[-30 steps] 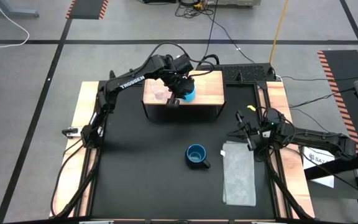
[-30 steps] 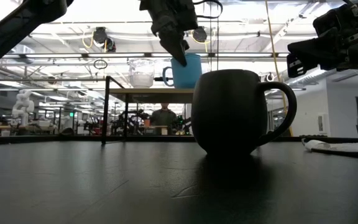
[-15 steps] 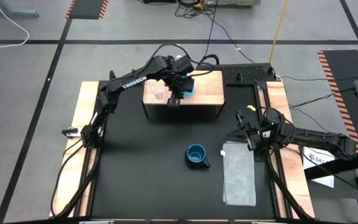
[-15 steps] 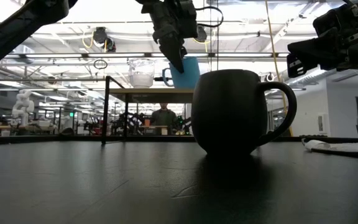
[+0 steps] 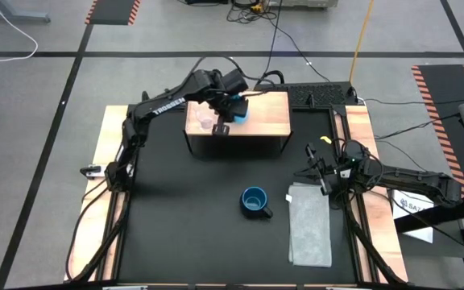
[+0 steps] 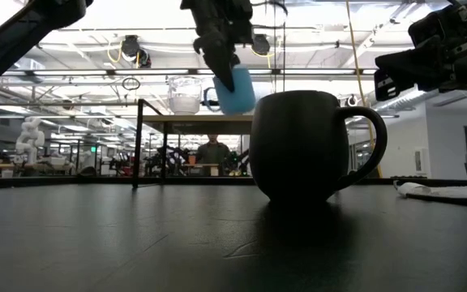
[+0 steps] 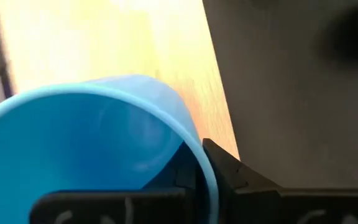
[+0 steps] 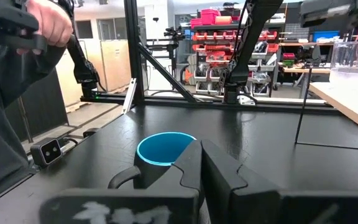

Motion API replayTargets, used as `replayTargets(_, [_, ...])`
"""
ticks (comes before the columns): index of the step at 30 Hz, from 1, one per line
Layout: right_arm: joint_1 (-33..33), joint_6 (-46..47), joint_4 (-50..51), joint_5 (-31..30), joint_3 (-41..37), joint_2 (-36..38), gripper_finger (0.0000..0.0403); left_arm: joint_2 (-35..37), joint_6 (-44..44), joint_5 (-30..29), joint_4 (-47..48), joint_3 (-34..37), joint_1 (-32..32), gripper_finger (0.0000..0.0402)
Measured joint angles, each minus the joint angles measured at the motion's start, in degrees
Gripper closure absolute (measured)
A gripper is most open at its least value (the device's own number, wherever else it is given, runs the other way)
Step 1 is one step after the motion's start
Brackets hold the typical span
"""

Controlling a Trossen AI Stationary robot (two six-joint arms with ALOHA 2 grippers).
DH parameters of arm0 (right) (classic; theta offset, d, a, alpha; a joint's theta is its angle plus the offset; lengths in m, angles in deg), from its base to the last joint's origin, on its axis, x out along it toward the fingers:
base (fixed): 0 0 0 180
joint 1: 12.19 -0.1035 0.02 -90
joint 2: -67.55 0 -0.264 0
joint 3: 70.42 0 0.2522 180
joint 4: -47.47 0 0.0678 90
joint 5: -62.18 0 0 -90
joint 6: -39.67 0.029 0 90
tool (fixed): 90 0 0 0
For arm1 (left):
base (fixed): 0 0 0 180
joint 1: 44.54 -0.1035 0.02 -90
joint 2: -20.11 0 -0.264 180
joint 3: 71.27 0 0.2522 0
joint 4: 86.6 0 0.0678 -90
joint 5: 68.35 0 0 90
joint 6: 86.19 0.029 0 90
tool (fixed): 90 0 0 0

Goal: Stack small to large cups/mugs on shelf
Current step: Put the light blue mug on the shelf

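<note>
The light-blue mug (image 5: 241,114) hangs tilted just over the wooden top of the shelf (image 5: 266,121), with my left gripper (image 5: 229,121) shut on it; it shows again in the low view (image 6: 234,91) and the left wrist view (image 7: 104,143). The tiny clear cup (image 5: 206,122) stands on its base on the shelf's left part (image 6: 185,95). The dark navy mug (image 5: 254,200) stands upright on the black mat, handle toward the right (image 6: 302,146). My right gripper (image 5: 314,169) waits shut by the table's right edge, pointing level at the navy mug (image 8: 164,149). My left gripper has the light-blue mug by its rim (image 7: 207,182), one finger inside the mug and one finger (image 7: 241,182) outside the wall. The fingers come from above, slanting down. The mug is tipped, its base low over the shelf top; whether it touches the wood I cannot tell.
A folded grey cloth (image 5: 309,225) lies on the mat at the right, near the navy mug. A black keyboard (image 5: 316,97) sits behind the shelf's right end. A person's sleeve and hand (image 8: 45,25) show beyond the table in the right wrist view.
My left gripper has moved a little up and toward the clear cup with the light-blue mug. The mug stood upright on the shelf a second ago and now hangs tipped, shifted slightly toward the clear cup.
</note>
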Motion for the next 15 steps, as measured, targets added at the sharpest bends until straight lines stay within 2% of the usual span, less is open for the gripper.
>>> replayTargets(4, [0.0, -0.1, -0.3, 0.0, 0.0, 0.0, 0.0403, 2.8, 0.6, 1.5, 0.7, -0.1, 0.0, 0.0370])
replayTargets(8, [0.0, 0.0, -1.5, 0.0, 0.0, 0.0, 0.0403, 4.4, 1.1, 2.9, 1.4, -0.1, 0.1, 0.0391])
replayTargets(15, [0.0, 0.0, -2.4, 0.0, 0.0, 0.0, 0.0403, 4.4, 2.3, 2.6, 1.7, -0.1, 1.0, 0.0393])
